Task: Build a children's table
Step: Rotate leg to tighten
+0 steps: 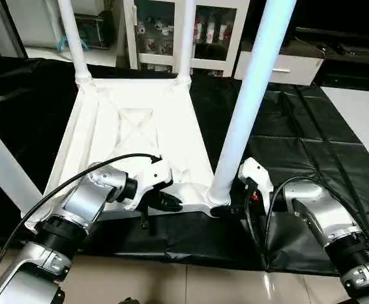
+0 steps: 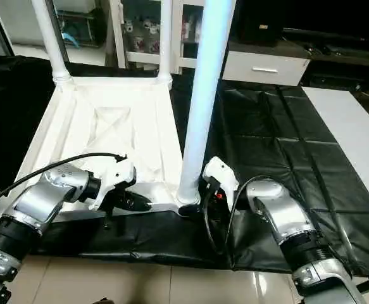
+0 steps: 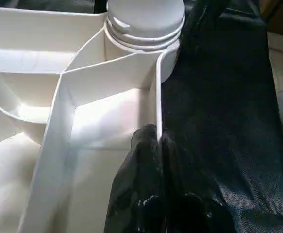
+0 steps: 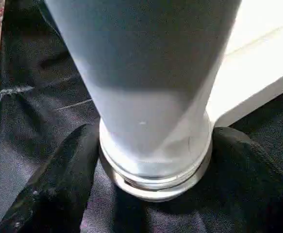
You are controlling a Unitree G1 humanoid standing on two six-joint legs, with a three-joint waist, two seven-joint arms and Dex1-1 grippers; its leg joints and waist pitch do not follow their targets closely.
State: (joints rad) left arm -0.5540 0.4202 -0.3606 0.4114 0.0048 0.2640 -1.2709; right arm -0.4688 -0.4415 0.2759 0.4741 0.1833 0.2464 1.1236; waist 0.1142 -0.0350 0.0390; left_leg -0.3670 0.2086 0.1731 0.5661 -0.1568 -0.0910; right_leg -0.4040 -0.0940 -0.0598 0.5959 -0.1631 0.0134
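The children's table lies upside down on the black-covered worktable (image 1: 285,145), the ribbed underside of its white tabletop (image 1: 140,126) facing up. Two white legs (image 1: 73,38) (image 1: 185,38) stand in the far corner sockets. A third leg (image 1: 0,164) rises at the near left. My left gripper (image 3: 158,141) is shut on the tabletop's thin near rim, close to the near right corner. There a fourth leg (image 1: 254,95) stands in its socket. My right gripper (image 1: 231,206) clasps this leg's base, one black finger (image 4: 58,179) pressed against each side of the collar.
The worktable's front edge runs just under both forearms, with tiled floor (image 1: 171,278) below it. A white glass-door cabinet (image 1: 209,31) and a low white drawer unit (image 1: 279,66) stand behind the worktable. A pale surface (image 1: 361,120) lies at the far right.
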